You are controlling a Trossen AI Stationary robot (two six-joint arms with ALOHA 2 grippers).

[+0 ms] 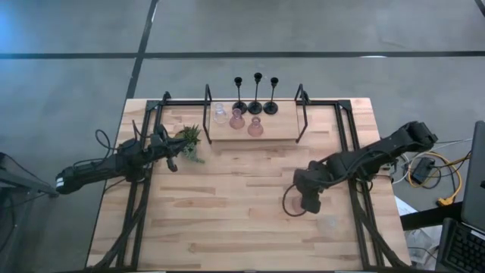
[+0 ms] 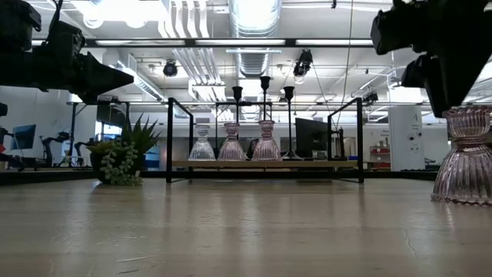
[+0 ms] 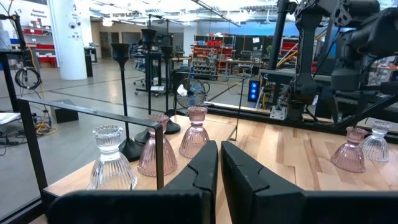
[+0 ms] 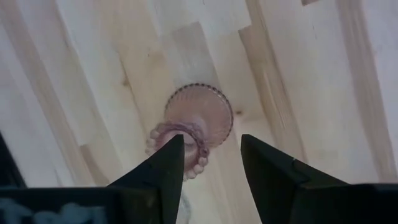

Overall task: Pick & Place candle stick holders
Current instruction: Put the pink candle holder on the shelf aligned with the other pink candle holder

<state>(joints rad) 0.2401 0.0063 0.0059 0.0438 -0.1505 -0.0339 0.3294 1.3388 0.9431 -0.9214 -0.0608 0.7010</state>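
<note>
A pink glass holder (image 1: 291, 203) stands upright on its base on the table at the right; it also shows in the low view (image 2: 464, 158). My right gripper (image 4: 211, 165) is open right above it, fingers pointing down, its cup rim off to one side of the gap between them. A clear glass holder (image 3: 377, 140) stands beside it. On the wooden shelf (image 1: 276, 133) at the far middle stand three black stemmed holders (image 1: 257, 92), one clear glass holder (image 1: 220, 114) and two pink ones (image 1: 246, 123). My left gripper (image 3: 219, 165) is shut and empty by the plant. My right gripper comes at the pink holder from above, pointing down, with the cup rim (image 4: 186, 144) close to one finger (image 4: 168, 163). I cannot tell whether that finger touches the rim. The holder stands upright on the table.
A small spiky green plant (image 1: 189, 141) stands at the left, next to my left gripper (image 1: 171, 161). The shelf has a black metal frame (image 1: 301, 114) at its ends. Bare table lies between the shelf and the near edge.
</note>
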